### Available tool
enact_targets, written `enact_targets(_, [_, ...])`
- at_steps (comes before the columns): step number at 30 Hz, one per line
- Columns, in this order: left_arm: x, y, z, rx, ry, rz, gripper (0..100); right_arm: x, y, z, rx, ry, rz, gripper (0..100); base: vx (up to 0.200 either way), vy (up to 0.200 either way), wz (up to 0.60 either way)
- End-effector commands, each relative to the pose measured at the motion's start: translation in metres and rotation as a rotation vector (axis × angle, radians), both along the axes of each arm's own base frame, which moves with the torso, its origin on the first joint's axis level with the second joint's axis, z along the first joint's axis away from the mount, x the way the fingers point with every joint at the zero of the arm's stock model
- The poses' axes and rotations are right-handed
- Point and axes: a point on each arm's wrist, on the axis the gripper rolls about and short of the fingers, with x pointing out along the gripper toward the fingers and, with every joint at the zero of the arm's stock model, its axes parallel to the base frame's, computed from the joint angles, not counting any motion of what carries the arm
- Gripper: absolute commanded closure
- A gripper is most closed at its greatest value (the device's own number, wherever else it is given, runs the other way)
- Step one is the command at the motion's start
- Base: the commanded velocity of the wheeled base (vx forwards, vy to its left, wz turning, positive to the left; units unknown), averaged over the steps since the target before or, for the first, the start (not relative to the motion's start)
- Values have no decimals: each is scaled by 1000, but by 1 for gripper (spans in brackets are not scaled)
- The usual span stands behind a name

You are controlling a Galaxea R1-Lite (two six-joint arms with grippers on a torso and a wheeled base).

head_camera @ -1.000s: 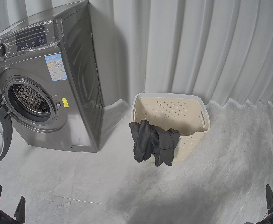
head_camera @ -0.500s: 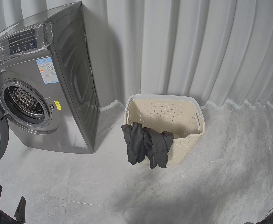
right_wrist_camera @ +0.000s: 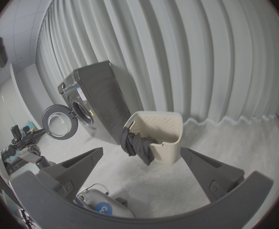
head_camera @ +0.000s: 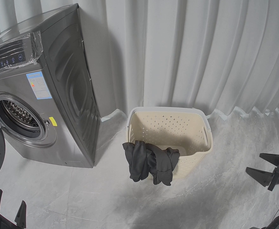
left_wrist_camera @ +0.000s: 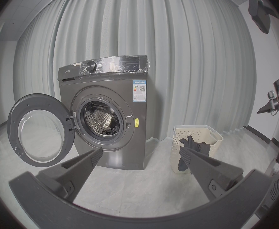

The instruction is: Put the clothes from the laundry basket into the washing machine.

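The dark clothes [head_camera: 150, 163] drape the laundry basket's [head_camera: 168, 109] near rim, left of my right fingers [head_camera: 269, 159], likely the nearer pair, spread empty.

clothes [head_camera: 150, 163] over laundry basket [head_camera: 164, 109] rim | washing machine [head_camera: 66, 89] left (curtain [head_camera: 193, 48] behind)

Soft, even light fills the room, and the film [head_camera: 15, 53] on the washing machine [head_camera: 66, 89] shows a faint sheen. Shadows fall on the curtain [head_camera: 114, 64] beside the machine and on the floor [head_camera: 177, 213] at the head view's lower centre. Both wrist views bow at the edges, with dark corners.
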Motion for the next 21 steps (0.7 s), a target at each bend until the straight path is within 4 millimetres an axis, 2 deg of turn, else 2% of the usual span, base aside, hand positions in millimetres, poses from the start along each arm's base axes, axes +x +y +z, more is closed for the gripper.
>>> enact_targets(1, [0, 0, -5, -2, 1, 0, 0, 60, 35, -26, 0, 238, 130, 0, 0, 0, 0])
enact_targets(2, [0, 0, -5, -2, 1, 0, 0, 62, 35, -27, -1, 240, 130, 0, 0, 0, 0])
enact_targets(3, [0, 0, -5, 0, 1, 0, 0, 73, 39, -35, -8, 260, 129, 0, 0, 0, 0])
enact_targets(7, [0, 0, -5, 1, 2, 0, 0, 95, 51, -52, -36, 270, 95, 0, 200, 0, 0])
enact_targets(9, [0, 0, -5, 0, 1, 0, 0, 99, 56, -56, -47, 268, 85, 0, 200, 0, 0])
enact_targets(15, [0, 0, -5, -2, 1, 2, 0, 124, 83, -75, -19, 282, 88, 0, 0, 0, 0])
enact_targets(16, [0, 0, -5, -3, 1, 2, 0, 124, 83, -75, -19, 282, 88, 0, 0, 0, 0])
enact_targets(17, [0, 0, -5, -3, 1, 2, 0, 134, 88, -83, -24, 290, 53, 0, 0, 0, 0])
enact_targets(18, [0, 0, -5, -3, 1, 2, 0, 134, 88, -83, -24, 290, 53, 0, 0, 0, 0])
enact_targets(21, [0, 0, -5, -2, 1, 2, 0, 151, 96, -98, -37, 291, 23, 0, 0, 0, 0])
